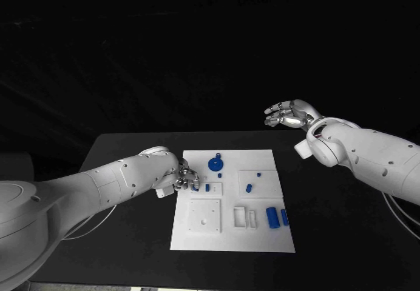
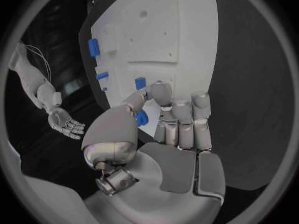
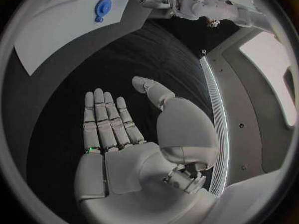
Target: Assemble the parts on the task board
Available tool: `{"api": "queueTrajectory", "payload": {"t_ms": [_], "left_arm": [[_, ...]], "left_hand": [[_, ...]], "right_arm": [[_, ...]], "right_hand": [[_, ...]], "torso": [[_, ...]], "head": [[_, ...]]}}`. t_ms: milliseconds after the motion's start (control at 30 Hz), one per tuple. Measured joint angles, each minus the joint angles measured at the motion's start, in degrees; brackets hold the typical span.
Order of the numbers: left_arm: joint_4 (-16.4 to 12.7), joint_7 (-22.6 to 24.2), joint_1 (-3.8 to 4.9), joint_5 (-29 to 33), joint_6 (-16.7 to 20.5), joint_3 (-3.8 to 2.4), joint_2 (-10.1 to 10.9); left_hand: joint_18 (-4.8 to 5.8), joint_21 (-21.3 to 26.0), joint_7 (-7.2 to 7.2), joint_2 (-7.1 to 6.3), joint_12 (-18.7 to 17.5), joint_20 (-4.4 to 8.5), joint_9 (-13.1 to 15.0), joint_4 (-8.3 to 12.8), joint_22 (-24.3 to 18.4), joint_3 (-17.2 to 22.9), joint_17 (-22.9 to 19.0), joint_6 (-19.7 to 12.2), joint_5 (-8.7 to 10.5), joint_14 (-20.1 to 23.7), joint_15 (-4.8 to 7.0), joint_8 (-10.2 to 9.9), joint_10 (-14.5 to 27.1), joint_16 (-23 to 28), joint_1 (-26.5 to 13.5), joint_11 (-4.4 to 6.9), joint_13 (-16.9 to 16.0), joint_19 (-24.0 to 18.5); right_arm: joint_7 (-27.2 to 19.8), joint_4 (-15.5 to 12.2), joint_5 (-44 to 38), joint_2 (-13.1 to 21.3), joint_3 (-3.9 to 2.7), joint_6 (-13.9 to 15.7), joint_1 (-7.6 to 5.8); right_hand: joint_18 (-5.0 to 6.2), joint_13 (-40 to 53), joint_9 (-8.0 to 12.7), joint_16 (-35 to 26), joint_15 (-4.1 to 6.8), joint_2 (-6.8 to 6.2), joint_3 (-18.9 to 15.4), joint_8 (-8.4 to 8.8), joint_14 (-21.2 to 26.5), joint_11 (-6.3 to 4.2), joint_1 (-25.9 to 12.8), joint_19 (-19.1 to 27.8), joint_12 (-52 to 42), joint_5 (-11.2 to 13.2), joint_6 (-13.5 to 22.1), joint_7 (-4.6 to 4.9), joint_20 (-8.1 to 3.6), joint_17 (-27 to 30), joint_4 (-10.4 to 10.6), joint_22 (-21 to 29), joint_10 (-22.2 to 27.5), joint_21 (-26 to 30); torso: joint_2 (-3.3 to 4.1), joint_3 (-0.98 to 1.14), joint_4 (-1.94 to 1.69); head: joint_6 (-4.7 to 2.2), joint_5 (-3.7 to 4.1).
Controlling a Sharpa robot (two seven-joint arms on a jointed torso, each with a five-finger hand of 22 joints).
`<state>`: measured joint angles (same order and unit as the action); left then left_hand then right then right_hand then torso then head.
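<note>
The white task board (image 1: 263,236) lies in the middle of the black table. On it are a round blue part (image 1: 215,163), several small blue pegs such as one at mid-board (image 1: 249,187), and two blue blocks (image 1: 272,216) near its right edge. My left hand (image 1: 184,179) sits over the board's left edge; in the left wrist view its thumb and a finger pinch a small blue part (image 2: 142,117), just above the board (image 2: 187,35). Another blue part (image 2: 140,82) stands on the board close by. My right hand (image 1: 291,114) is raised beyond the table's far right, fingers spread and empty (image 3: 124,129).
White recessed fixtures (image 1: 205,216) and a slotted holder (image 1: 244,217) sit on the near half of the board. Bare black table (image 1: 350,242) surrounds the board on both sides. Cables (image 1: 96,221) hang beside my left arm.
</note>
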<state>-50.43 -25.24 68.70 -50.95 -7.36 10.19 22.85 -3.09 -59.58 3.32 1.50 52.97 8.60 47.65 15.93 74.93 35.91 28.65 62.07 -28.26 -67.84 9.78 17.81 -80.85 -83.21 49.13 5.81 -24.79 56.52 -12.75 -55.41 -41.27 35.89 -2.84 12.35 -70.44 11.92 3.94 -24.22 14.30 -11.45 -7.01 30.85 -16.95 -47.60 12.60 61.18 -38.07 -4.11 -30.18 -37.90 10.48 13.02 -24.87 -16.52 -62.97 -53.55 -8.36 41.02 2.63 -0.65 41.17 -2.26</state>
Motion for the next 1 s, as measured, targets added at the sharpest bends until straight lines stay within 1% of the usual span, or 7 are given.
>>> {"api": "queueTrajectory", "payload": {"t_ms": [233, 467, 700, 767, 833, 900, 1000], "left_arm": [[0.91, -0.18, 0.20, 0.15, -1.54, -0.02, -0.54], [0.93, -0.17, 0.25, -0.17, -2.17, -0.02, -0.63], [0.45, -0.14, 0.28, -1.52, -2.14, 0.02, -0.68], [0.33, -0.10, 0.27, -1.86, -1.93, 0.03, -0.68], [0.23, -0.04, 0.25, -2.17, -1.66, 0.04, -0.68], [0.17, 0.06, 0.22, -2.48, -1.30, 0.06, -0.69], [0.08, 0.18, 0.18, -2.83, -0.91, 0.08, -0.73]], "left_hand": [[0.00, 0.00, 0.00, 0.38, 0.28, 0.00, -0.01, -0.02, -0.01, 0.02, 0.09, 0.00, -0.08, 0.00, 0.00, -0.12, 0.04, -0.23, -0.38, 0.03, -0.14, 0.00], [0.00, -0.24, 0.00, 0.95, 0.68, 0.00, 0.18, -0.02, -0.01, 0.02, 0.29, 0.00, -0.08, 0.00, 0.00, -0.11, -0.01, -0.62, -0.99, 0.24, -0.40, 0.00], [0.00, -0.30, 0.00, 0.72, 1.17, 0.00, 0.78, -0.03, -0.02, 0.03, 0.42, 0.00, -0.07, 0.00, 0.00, 0.34, -0.20, -0.63, -1.63, 0.43, -0.61, 0.00], [0.00, -0.31, 0.00, 0.73, 1.33, 0.00, 0.74, -0.02, -0.02, 0.04, 0.47, 0.00, 0.40, 0.00, 0.00, 0.34, -0.20, -0.63, -1.68, 0.43, -0.72, 0.00], [0.00, -0.31, 0.00, 0.66, 1.34, 0.00, 0.63, 0.24, -0.02, 0.30, 0.54, 0.00, 1.72, 0.00, 0.00, 0.34, -0.20, -0.85, -1.77, 0.43, -0.85, 0.00], [0.00, -0.31, 0.00, 0.59, 1.57, 0.00, 0.59, 0.25, -0.02, 0.39, 0.54, 0.00, 2.26, -0.18, 0.18, 0.44, -0.19, -0.85, -1.85, 0.44, -0.85, 0.00], [0.00, -0.31, 0.00, 0.40, 1.61, 0.13, 0.61, 0.22, 0.00, 0.62, 0.60, 0.01, 3.66, -0.18, 0.18, 0.63, -0.18, -0.85, -2.07, 0.45, -0.96, 0.13]], "right_arm": [[0.00, -0.21, -0.02, -0.03, 0.00, -0.05, 0.04], [0.01, -0.24, -0.03, 0.01, 0.00, -0.08, 0.05], [0.01, -0.31, -0.03, -0.01, 0.00, -0.13, 0.09], [0.01, -0.31, -0.03, 0.02, 0.00, -0.15, 0.12], [0.01, -0.31, -0.03, 0.03, 0.00, -0.16, 0.16], [0.01, -0.31, -0.03, 0.03, 0.00, -0.17, 0.21], [0.01, -0.31, -0.03, 0.01, 0.00, -0.19, 0.27]], "right_hand": [[-0.01, 0.00, 0.01, 0.00, 0.00, 0.00, 0.00, 0.00, 0.00, 0.00, 0.00, 0.00, 0.00, 0.00, 0.00, 0.00, 0.00, 0.06, 0.00, -0.06, 0.00, 0.00], [-0.02, 0.00, 0.04, 0.00, 0.00, 0.00, 0.00, 0.00, 0.00, 0.00, 0.00, 0.00, 0.00, 0.00, 0.00, 0.00, 0.00, 0.05, 0.00, -0.06, 0.00, 0.00], [-0.02, 0.00, 0.04, 0.00, 0.01, 0.22, 0.00, 0.00, -0.01, 0.00, 0.22, 0.00, 0.00, 0.00, 0.00, 0.00, 0.00, 0.09, 0.00, -0.12, 0.00, 0.00], [-0.02, 0.00, 0.04, 0.00, 0.01, 0.22, 0.00, 0.00, -0.01, 0.00, 0.22, 0.00, 0.00, 0.00, 0.00, 0.00, 0.00, 0.10, 0.00, -0.11, 0.00, 0.00], [-0.03, 0.00, 0.04, 0.00, 0.01, 0.22, 0.00, 0.00, -0.01, 0.00, 0.22, 0.00, 0.00, 0.00, 0.00, 0.00, 0.00, 0.10, 0.00, -0.11, 0.00, 0.00], [-0.03, 0.00, 0.04, 0.00, 0.00, 0.22, 0.00, 0.00, -0.01, 0.00, 0.22, 0.00, 0.00, 0.00, 0.00, 0.00, 0.00, 0.10, 0.00, -0.11, 0.00, 0.00], [-0.03, 0.00, 0.06, 0.00, 0.00, 0.22, 0.00, 0.00, -0.01, 0.00, 0.22, 0.00, 0.00, 0.00, 0.00, 0.00, 0.00, 0.11, 0.00, -0.17, 0.00, 0.23]], "torso": [[0.01, 0.01, -0.03], [0.01, 0.03, -0.07], [-0.01, -0.02, -0.04], [0.00, -0.03, -0.03], [0.00, -0.03, -0.03], [0.01, -0.03, -0.04], [0.01, -0.03, -0.06]], "head": [[0.13, -0.01], [0.15, 0.00], [0.16, 0.05], [0.16, 0.09], [0.16, 0.11], [0.15, 0.12], [0.12, 0.13]]}}
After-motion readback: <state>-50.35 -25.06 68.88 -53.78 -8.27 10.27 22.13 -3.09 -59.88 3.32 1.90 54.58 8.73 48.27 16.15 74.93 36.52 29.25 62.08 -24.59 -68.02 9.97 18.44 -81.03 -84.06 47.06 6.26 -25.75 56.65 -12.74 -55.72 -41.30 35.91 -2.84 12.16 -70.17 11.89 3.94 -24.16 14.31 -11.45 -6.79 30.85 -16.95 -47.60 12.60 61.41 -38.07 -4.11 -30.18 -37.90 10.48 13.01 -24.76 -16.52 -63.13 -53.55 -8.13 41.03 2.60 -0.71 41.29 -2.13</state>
